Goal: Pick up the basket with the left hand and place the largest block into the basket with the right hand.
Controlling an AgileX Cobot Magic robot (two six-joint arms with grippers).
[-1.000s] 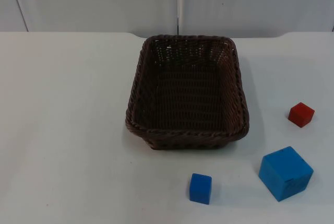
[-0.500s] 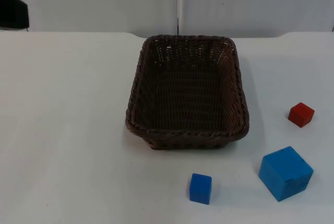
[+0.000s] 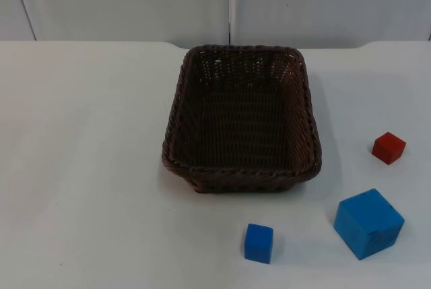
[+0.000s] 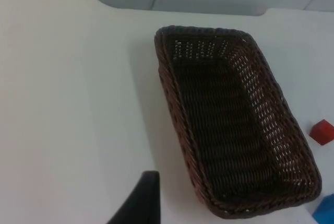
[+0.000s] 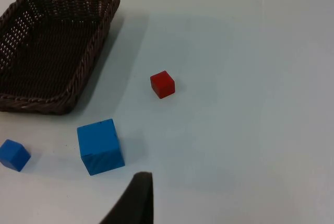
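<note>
A dark brown wicker basket (image 3: 241, 119), rectangular with a braided rim and open-weave walls, sits empty on the smooth white worktop (image 3: 87, 168). The largest block (image 3: 368, 223), a matte blue cube, lies near the basket's front right corner. A small red cube (image 3: 388, 147) lies to the basket's right, a small blue cube (image 3: 258, 242) just in front. One black fingertip of the left end effector (image 4: 138, 200) and one of the right end effector (image 5: 133, 200) hang above the worktop; I cannot tell how far either is open, and neither touches anything.
</note>
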